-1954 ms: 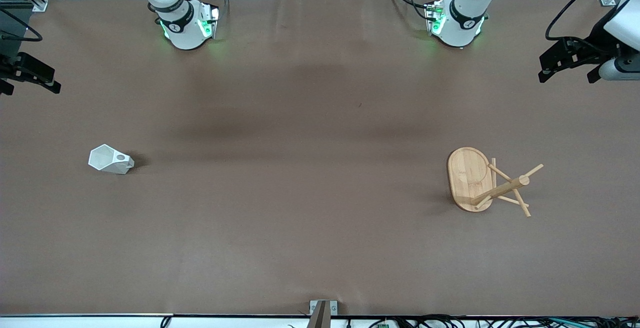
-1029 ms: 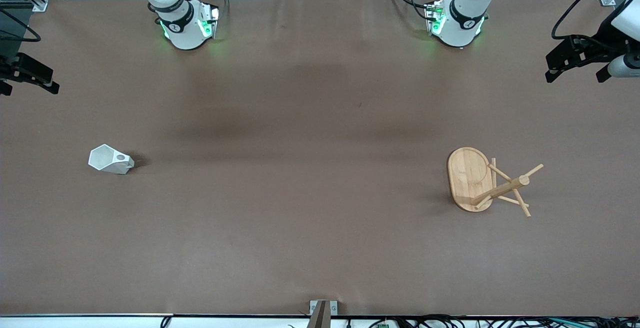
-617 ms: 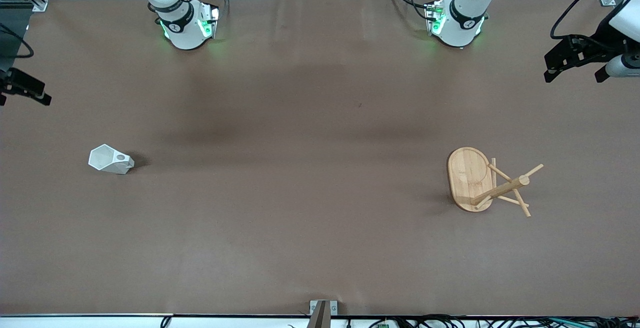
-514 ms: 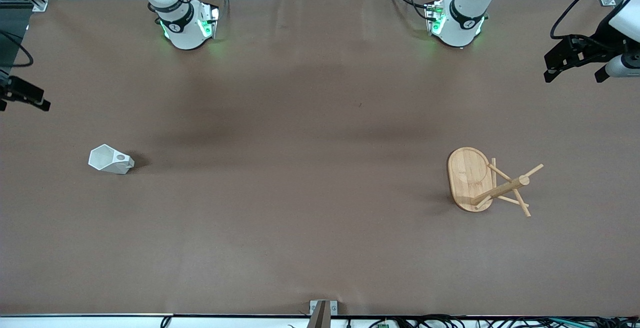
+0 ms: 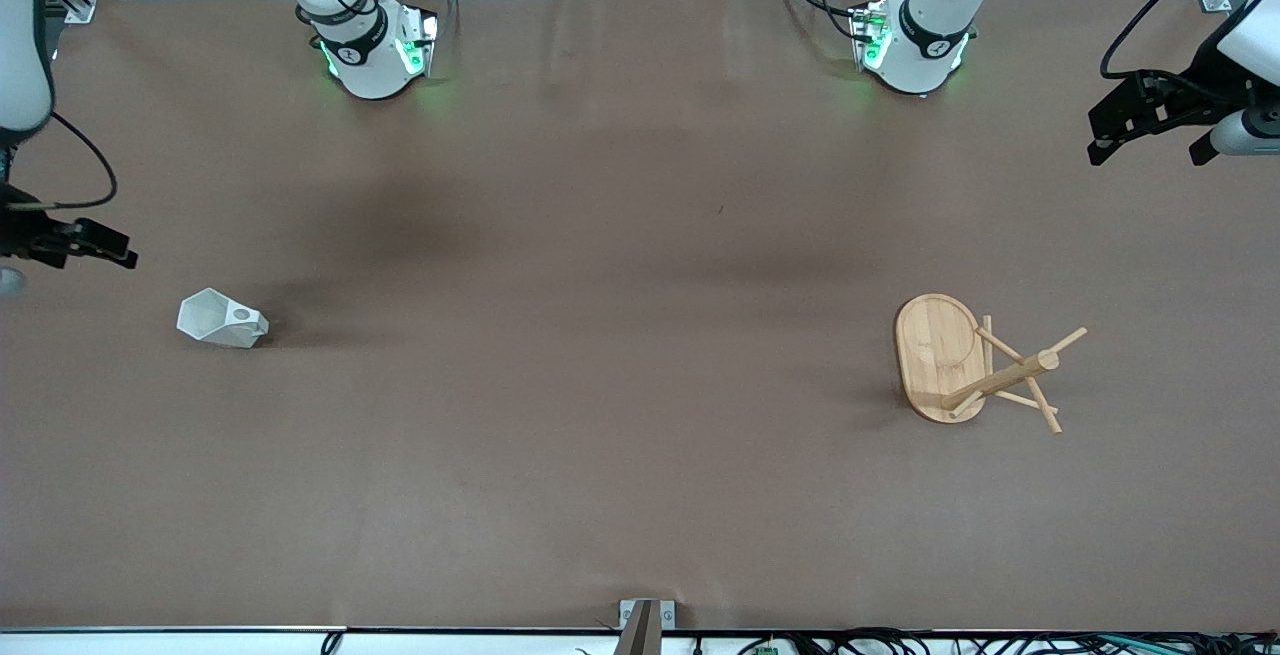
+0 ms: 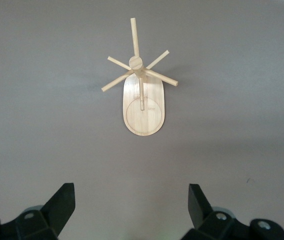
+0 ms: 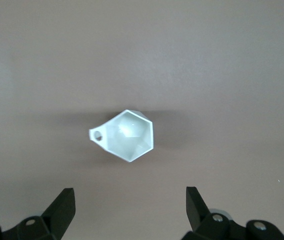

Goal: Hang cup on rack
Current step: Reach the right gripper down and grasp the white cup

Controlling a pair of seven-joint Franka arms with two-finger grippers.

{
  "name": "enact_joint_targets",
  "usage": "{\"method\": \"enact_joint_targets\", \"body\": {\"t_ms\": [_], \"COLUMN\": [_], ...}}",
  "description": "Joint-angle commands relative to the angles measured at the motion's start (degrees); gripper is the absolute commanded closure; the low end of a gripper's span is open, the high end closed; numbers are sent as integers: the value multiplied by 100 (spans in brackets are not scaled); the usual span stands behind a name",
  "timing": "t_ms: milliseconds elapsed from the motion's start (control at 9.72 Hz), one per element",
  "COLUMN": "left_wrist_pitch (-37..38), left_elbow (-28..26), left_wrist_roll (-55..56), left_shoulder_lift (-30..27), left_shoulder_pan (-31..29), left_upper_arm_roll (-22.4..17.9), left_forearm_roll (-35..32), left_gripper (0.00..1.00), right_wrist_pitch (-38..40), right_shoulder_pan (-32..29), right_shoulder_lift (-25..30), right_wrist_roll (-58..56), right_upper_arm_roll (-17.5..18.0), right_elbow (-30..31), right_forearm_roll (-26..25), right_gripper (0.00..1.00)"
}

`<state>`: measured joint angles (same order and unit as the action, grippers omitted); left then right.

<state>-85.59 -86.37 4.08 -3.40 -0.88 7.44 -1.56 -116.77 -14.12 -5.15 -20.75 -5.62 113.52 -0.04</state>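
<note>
Across the table, front view: brown table with both arm bases along its top edge.
Cup, front view: the cup sat on the table toward the right arm's end, upright, handle hole showing on its side toward the table's middle.
Rack, front view: the rack stood on its oval base toward the left arm's end, well apart from the cup, post and pegs leaning out in this view.
Right gripper, front view: the right gripper hung in the air at the table's edge, over bare table near the cup; I could not tell its fingers from there.
Left gripper, front view: the left gripper hung over the other end of the table, up by the edge, apart from the rack.
Left wrist view: the left gripper showed its two fingers spread wide, nothing between them; the rack stood below on the table, its pegs fanning out from the post.
Right wrist view: the right gripper also had its fingers spread wide and empty; the cup stood below, mouth up, polygonal rim plain to see, handle with its round hole sticking out one side.
</note>
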Motion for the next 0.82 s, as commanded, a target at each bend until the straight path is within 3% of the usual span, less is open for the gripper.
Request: {"method": "enact_joint_targets", "body": {"t_ms": [0,720], "left_wrist_pitch": [43,34], "left_elbow": [-55,-55], "left_wrist_roll": [-57,-22], "left_shoulder_lift": [94,120], "left_shoulder_pan": [-9,70], "left_upper_arm_roll": [21,30], "left_forearm_roll": [-37,-29], "left_gripper": [0,0], "right_wrist_pitch": [-572,-1891], "right_shoulder_pan": [-293,-337], "right_shoulder_lift": [-441,-1374], "right_wrist_roll": [-586,-1159], "right_upper_arm_roll": [96,105], "right_elbow": [222,442], "right_forearm_roll": [83,496], "right_gripper": [3,7]}}
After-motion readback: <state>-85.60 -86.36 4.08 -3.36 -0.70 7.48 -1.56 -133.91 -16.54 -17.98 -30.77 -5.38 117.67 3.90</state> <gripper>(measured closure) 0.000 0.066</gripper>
